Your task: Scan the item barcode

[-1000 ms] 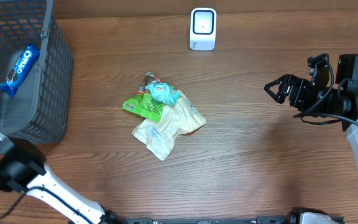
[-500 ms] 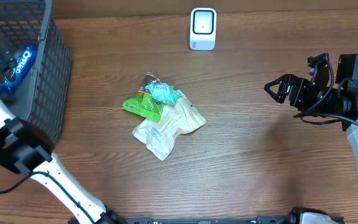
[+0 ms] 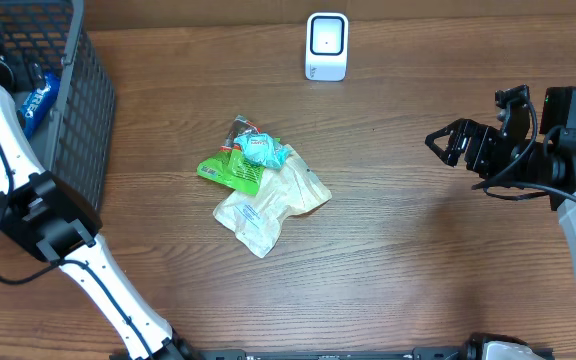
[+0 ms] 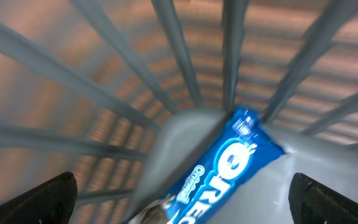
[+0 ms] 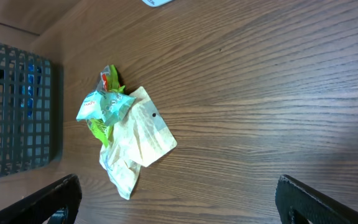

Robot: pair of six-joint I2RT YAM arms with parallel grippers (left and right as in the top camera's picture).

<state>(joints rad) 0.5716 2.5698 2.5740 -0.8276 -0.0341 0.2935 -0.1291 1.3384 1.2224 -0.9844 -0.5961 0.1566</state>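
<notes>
The left gripper (image 4: 188, 202) is being held wide apart inside the grey basket (image 3: 88, 110) at the far left, above the blue Oreo pack (image 4: 225, 168) lying there. The right gripper (image 5: 182, 202) is being held apart and empty at the right, away from the snack packets (image 3: 263, 185) in the middle.

basket bars (image 3: 96, 130) hem in the oreo pack (image 4: 229, 168); open tabletop (image 3: 418, 260) surrounds the wrapper pile (image 3: 263, 190).
</notes>
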